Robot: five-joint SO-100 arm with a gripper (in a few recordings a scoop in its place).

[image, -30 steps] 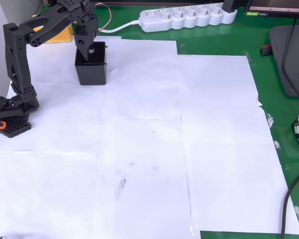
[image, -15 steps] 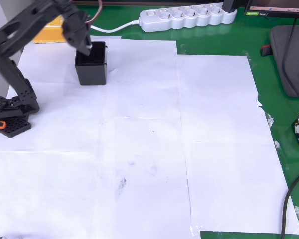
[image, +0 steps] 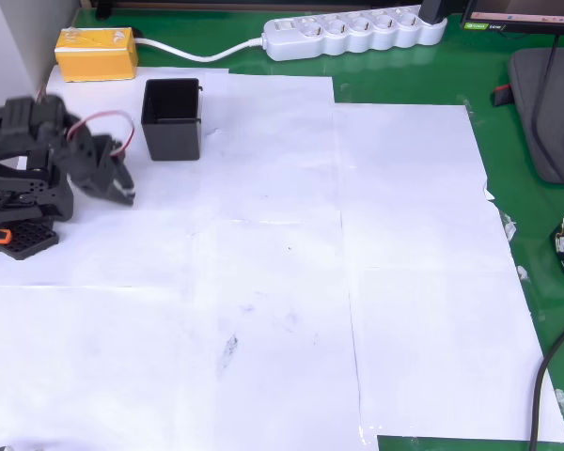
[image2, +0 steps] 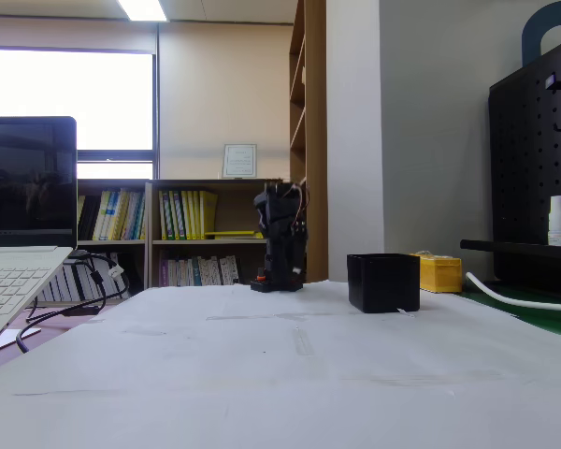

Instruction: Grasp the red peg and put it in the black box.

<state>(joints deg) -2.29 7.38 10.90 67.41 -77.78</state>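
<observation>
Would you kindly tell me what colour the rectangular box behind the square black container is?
Yellow; the rectangular box shows best in the overhead view.

Beige wall (image2: pixel 224 94) behind, with bright window (image2: pixel 70 108) at left and ceiling lamp (image2: pixel 142 9) lit. Low bookshelf (image2: pixel 182 229) full of books under a framed paper (image2: pixel 239 160). Black pegboard (image2: pixel 538 159) at right. Green table mat (image: pixel 423 70) under white paper sheets (image: pixel 263 263).

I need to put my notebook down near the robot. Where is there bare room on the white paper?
The wide stretch of white paper right of and below the black box lies bare. It is crowded at upper left: the gripper, box and yellow box sit close together.
</observation>
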